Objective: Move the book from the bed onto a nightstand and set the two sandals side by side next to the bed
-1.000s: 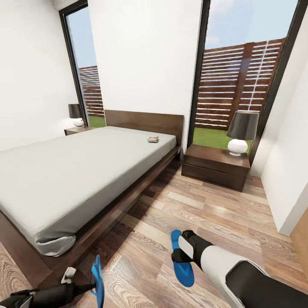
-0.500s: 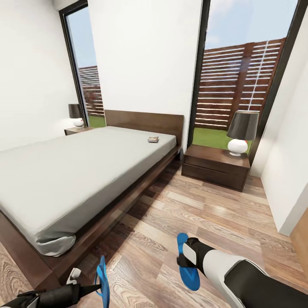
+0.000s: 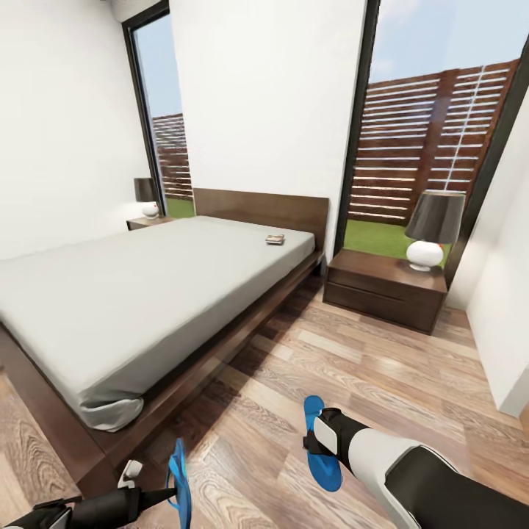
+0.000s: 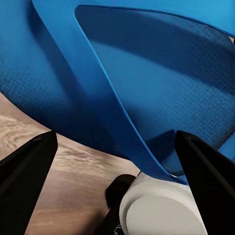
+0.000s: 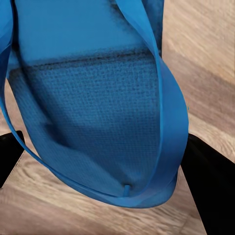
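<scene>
In the head view my left gripper [image 3: 163, 492] is shut on a bright blue sandal [image 3: 178, 481], held on edge just above the floor by the bed's foot corner. My right gripper [image 3: 316, 441] is shut on the other blue sandal [image 3: 322, 454], held low over the wood floor beside the bed [image 3: 147, 294]. The left wrist view shows a sandal's sole and strap [image 4: 147, 88] between dark fingers [image 4: 24, 181]. In the right wrist view the other sandal [image 5: 93, 107] hangs over the planks. The book [image 3: 275, 239] lies on the mattress near the headboard. A dark nightstand [image 3: 386, 289] stands to the bed's right.
A second nightstand [image 3: 149, 220] with a lamp stands beyond the bed at the far left. A dark-shaded lamp [image 3: 433, 229] tops the near nightstand. Tall windows show a slatted fence. A white wall [image 3: 507, 294] closes the right side. Wood floor [image 3: 367, 375] runs between bed and wall.
The whole picture has shifted right and slightly down, so the camera moved. Earlier, both arms slid a little to the right. Each gripper still holds its sandal.
</scene>
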